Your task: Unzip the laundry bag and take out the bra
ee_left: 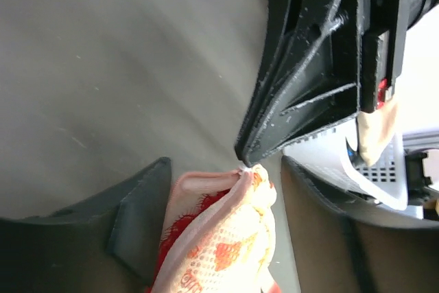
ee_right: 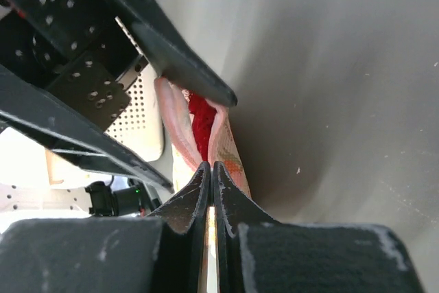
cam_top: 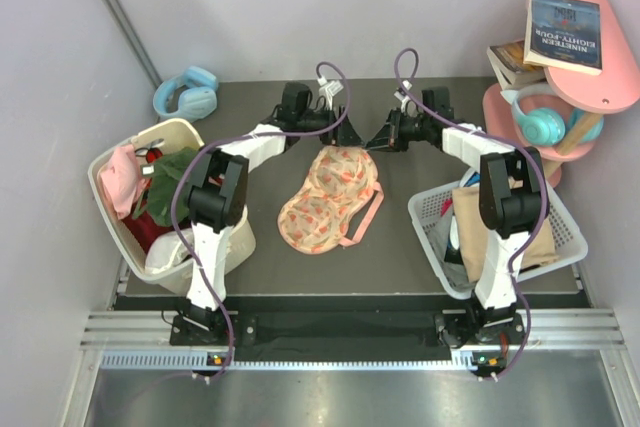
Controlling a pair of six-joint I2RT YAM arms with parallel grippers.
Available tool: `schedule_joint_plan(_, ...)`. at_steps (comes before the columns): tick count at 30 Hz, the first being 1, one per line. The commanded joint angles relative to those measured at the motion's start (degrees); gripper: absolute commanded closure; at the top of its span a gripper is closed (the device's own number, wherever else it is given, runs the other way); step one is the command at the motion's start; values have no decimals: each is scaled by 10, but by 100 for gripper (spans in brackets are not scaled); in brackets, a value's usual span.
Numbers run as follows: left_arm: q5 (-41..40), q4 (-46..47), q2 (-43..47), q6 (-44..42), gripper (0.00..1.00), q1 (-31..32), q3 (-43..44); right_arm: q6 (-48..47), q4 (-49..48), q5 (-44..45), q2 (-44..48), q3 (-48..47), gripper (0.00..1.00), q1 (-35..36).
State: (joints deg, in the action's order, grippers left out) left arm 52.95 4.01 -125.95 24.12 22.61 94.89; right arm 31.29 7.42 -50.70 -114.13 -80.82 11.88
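The laundry bag (cam_top: 330, 197) lies on the dark table, cream-peach with an orange print and a pink loop strap (cam_top: 366, 219). Both grippers meet at its far end. My left gripper (cam_top: 347, 135) is open, and its fingers (ee_left: 140, 214) stand either side of the bag's lifted end (ee_left: 226, 238) without pinching it. My right gripper (ee_right: 210, 169) is shut on the tip of that end, at the pink zip trim (ee_left: 206, 182). The zip gapes there, and the deep red bra (ee_right: 201, 125) shows in the slit, seen also in the left wrist view as the bra (ee_left: 180, 228).
A cream basket (cam_top: 170, 127) of pink, green and red clothes stands at the left, close to the left arm. A white mesh basket (cam_top: 430, 222) with tan cloth stands at the right. Blue headphones (cam_top: 187, 93) lie at the back left. A pink shelf (cam_top: 600, 92) with books is at the back right.
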Motion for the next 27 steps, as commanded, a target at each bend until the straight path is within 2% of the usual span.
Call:
schedule_joint_plan(1, 35, -22, 15, -24, 44, 3, -11, 8, -33, -9, -4, -28, 100, -2)
schedule_joint_plan(2, 35, -26, 17, -26, 51, 3, -13, 11, -35, -5, -4, -28, 100, -2)
schedule_joint_plan(3, 36, -27, 17, -28, 62, 3, -19, 11, -34, -5, -5, -28, 100, -1)
schedule_joint_plan(9, 42, -35, 23, -28, 83, 3, -36, 15, -36, 7, -2, -25, 100, -1)
schedule_joint_plan(10, 39, -35, 26, -28, 94, 3, -38, 16, -35, 9, -1, -24, 100, -2)
schedule_joint_plan(11, 37, -35, 28, -29, 98, 3, -41, 16, -35, 10, -2, -24, 100, -2)
schedule_joint_plan(19, -23, -29, 38, -25, 100, 0, -33, 19, -35, 20, 0, -18, 100, -2)
schedule_joint_plan(27, -91, 30, 48, 23, 100, -17, -31, 15, -21, 37, -7, -15, 100, -2)
